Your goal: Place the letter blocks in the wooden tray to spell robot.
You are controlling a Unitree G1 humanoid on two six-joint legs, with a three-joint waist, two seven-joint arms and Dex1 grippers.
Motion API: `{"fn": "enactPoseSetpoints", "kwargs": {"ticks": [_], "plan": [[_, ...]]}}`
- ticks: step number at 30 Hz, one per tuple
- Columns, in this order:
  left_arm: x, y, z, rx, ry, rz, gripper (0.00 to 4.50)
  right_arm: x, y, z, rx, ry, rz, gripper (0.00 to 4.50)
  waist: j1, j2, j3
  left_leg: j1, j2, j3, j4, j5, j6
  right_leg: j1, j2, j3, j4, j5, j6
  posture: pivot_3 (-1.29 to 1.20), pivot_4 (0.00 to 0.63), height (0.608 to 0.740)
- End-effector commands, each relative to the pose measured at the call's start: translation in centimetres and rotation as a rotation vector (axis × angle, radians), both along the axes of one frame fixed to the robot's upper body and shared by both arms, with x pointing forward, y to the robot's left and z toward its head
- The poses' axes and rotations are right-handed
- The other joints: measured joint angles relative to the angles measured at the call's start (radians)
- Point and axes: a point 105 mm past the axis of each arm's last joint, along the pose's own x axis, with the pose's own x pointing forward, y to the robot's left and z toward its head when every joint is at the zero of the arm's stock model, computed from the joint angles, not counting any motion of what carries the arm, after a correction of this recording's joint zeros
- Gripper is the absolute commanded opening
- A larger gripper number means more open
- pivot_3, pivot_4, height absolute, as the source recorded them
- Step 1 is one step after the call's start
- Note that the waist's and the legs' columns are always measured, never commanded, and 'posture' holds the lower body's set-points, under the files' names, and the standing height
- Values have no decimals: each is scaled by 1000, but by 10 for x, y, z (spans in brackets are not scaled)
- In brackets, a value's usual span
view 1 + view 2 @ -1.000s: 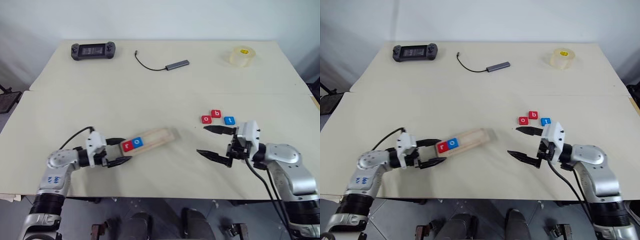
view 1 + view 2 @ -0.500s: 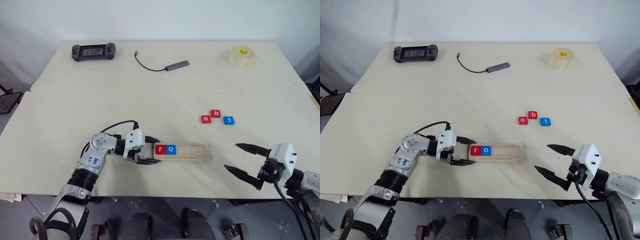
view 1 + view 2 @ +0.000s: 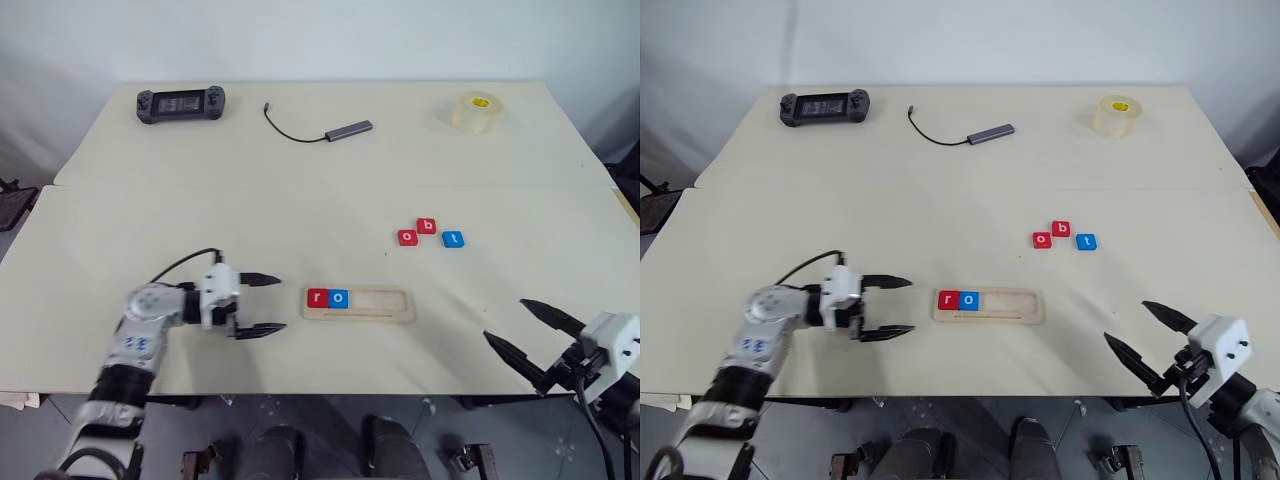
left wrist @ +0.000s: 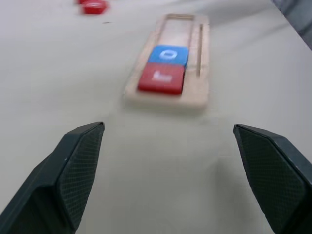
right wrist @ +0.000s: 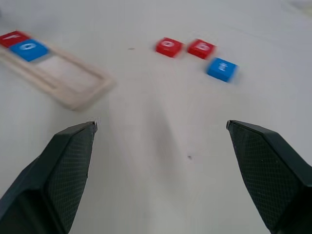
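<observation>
The tray (image 3: pixel 359 304) lies flat near the table's (image 3: pixel 300 190) front edge, with red r (image 3: pixel 318 298) and blue o (image 3: pixel 339 298) at its left end. At its 2 o'clock, close together, sit three loose blocks (image 3: pixel 428 234). The left gripper (image 3: pixel 263 305) at its 9 o'clock and the right gripper (image 3: pixel 528 335) at 4 o'clock both gape empty.

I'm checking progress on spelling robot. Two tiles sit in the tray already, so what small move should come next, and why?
Probably the right gripper, open and empty, should reach for the red b tile. The wooden tray holds r and o at its left end, so b comes next. It lies on the table between the red o tile and the blue t tile, on the right arm's side.
</observation>
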Motion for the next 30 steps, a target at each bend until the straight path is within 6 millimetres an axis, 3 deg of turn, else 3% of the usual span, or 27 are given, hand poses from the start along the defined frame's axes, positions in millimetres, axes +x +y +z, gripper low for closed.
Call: {"fn": "enactPoseSetpoints", "kwargs": {"ticks": [1,6,10,13,17,22,30], "plan": [[-11,7,20,-59,-24,29,4486,4,-3,10,-3,-56,-18,4500,3,0,0,0,0,0,0,0,0,1,0,0,0,0,0,0,150,740],[-24,8,26,-97,-10,76,4486,37,11,23,26,-62,-24,4500,0,0,0,1,0,-1,0,0,0,1,-1,2,-1,0,0,0,150,740],[-31,-4,48,-164,-122,106,4486,95,34,45,14,70,-30,4500,-19,1,0,0,0,2,0,1,0,-1,-2,3,0,1,-1,0,150,740],[-32,-2,45,-166,-118,156,4486,121,46,61,7,118,-35,4500,-19,1,0,-1,4,-3,0,1,-4,-1,-2,2,0,-1,-4,0,150,740],[-41,0,36,-151,-86,188,4486,151,58,64,-77,244,-74,4500,-22,1,0,-2,5,-3,-2,0,-5,-3,0,1,4,-2,-7,0,150,740],[-47,3,31,-155,-78,234,4486,170,66,66,-102,314,-112,4500,-21,1,0,-4,2,-3,-2,-1,-2,-4,0,-1,3,-2,-6,0,150,740],[-48,4,25,-146,-77,264,4486,169,71,63,-123,345,-118,4500,-21,1,0,-4,1,-3,-2,-1,-2,-4,0,-4,3,-1,-5,0,150,740]]}}
